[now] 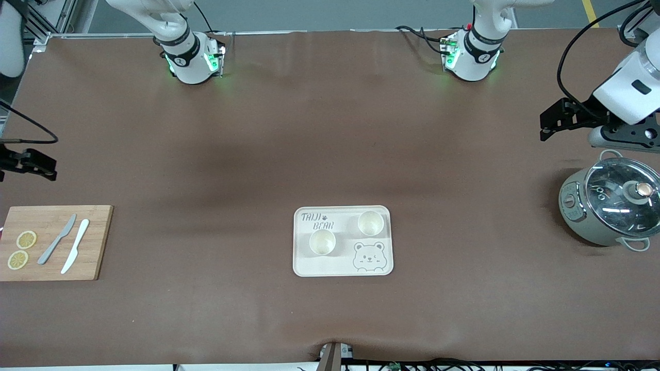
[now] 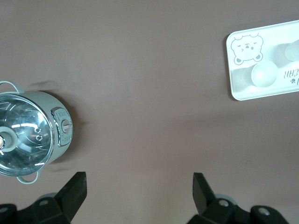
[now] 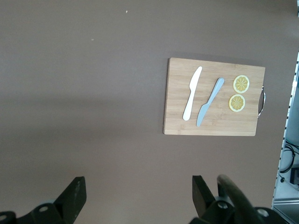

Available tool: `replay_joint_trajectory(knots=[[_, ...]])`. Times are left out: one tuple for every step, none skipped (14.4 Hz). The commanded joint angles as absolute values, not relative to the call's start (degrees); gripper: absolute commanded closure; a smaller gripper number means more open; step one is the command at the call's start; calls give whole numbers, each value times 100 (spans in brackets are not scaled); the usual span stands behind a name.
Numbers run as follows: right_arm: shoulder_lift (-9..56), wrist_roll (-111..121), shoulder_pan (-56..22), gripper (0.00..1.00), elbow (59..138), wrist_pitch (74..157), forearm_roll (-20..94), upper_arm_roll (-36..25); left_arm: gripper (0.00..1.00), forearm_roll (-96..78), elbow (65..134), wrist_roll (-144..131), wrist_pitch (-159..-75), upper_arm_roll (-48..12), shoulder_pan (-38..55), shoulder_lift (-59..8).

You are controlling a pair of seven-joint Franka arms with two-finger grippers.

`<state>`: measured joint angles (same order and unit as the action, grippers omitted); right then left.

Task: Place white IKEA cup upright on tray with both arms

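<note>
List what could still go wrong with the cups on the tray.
1. Both cups stand upright but close together on the tray; a returning claw might knock one over.
2. The cup toward the left arm's end sits near the rim; a nudge could tip it off.
3. Left claw and right claw are open and away, so nothing steadies them.

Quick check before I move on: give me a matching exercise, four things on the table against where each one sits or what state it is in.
Things:
1. two white cups
2. grey knife
3. pot with glass lid
4. left gripper

Places or states:
A. on the wooden cutting board, beside the lemon slices
B. open, holding nothing, up over the table near the pot
C. upright on the tray
D. on the table at the left arm's end

Pairs: 1-C, 2-A, 3-D, 4-B
</note>
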<state>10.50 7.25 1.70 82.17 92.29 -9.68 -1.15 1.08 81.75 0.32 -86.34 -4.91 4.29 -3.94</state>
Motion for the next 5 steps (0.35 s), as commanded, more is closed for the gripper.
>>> replay_joint_trajectory(knots=[[1107,703,246,0,8174,9324,-628,-123,0,185,8174,158,-8613,-466,431,-360],[1099,694,403,0,8174,9386,20,-140,0,185,8174,158,-8613,-466,431,-360],[1099,703,648,0,8174,9491,574,-149,0,185,8174,158,-8613,-466,431,-360],[1099,712,711,0,8183,9605,684,-149,0,185,8174,158,-8622,-466,431,-369],[1090,703,703,0,8217,9624,686,-149,0,185,8174,158,-8622,-466,431,-378]])
